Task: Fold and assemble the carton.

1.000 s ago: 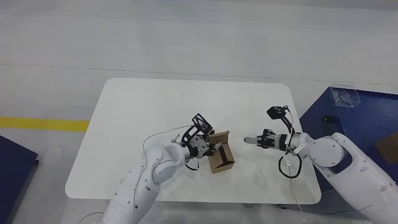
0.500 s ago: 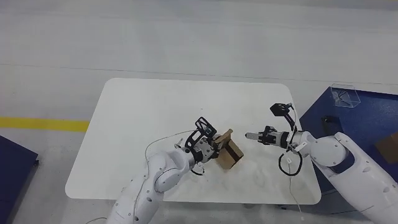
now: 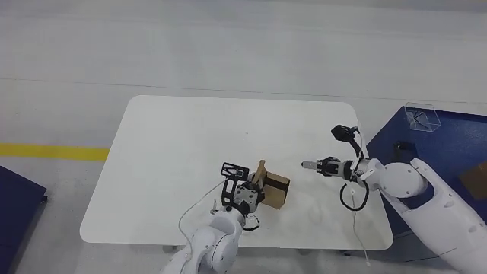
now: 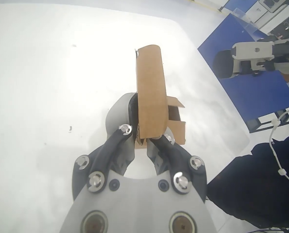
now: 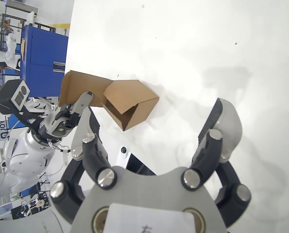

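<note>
The brown cardboard carton [image 3: 275, 188] lies on its side near the front middle of the white table [image 3: 190, 144], its open end [image 5: 125, 117] facing my right gripper. One long flap [image 4: 150, 90] stands up from it. My left gripper [image 4: 148, 134] is shut on the base of that flap, and the right wrist view shows it clamped there [image 5: 80, 103]. In the top view the left gripper [image 3: 247, 192] sits just left of the carton. My right gripper [image 3: 308, 165] hovers open a short way to the carton's right, with nothing between its fingers [image 5: 217, 117].
A blue cabinet [image 3: 449, 148] stands beyond the table's right edge with a clear plastic box [image 3: 421, 116] on top. Another blue unit [image 3: 15, 198] is off the left side. The table's front edge runs close in front of the carton.
My left gripper has turned and shut on the flap, and the carton has turned and tipped with it. The right gripper has barely shifted.
</note>
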Tool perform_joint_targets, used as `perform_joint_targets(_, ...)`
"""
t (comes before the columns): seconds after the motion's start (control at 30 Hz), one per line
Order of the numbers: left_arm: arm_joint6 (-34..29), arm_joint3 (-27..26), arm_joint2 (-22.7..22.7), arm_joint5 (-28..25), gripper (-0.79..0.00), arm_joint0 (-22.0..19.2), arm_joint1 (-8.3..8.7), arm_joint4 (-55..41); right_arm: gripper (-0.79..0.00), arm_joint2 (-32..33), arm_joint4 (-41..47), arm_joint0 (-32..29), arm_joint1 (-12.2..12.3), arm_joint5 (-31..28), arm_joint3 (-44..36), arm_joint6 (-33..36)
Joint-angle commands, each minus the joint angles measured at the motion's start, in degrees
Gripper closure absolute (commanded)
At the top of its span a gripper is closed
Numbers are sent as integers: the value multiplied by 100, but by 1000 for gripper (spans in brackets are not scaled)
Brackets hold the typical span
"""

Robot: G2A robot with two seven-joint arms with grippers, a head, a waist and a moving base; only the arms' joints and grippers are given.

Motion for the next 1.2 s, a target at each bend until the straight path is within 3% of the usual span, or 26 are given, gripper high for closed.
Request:
perform_joint_targets(0.0, 2, 10, 41, 24, -785, 27, -10, 13, -785, -100, -20, 125, -56, 64, 56, 106)
perform_joint_targets(0.37, -198, -96, 242, -451, -785, 88, 26, 622, -785, -1118, -597, 805, -566, 196, 606, 115)
perform_joint_targets(0.73, -404, 355, 440, -92, -785, -276, -98, 738, -785, -1830, -913, 1167, -1041, 91, 1198, 76)
perform_joint_targets(1.17, -714, 724, 532, 400, -785, -518, -217, 918, -785, -1816, -1111, 1227, -1220, -6, 1447, 138)
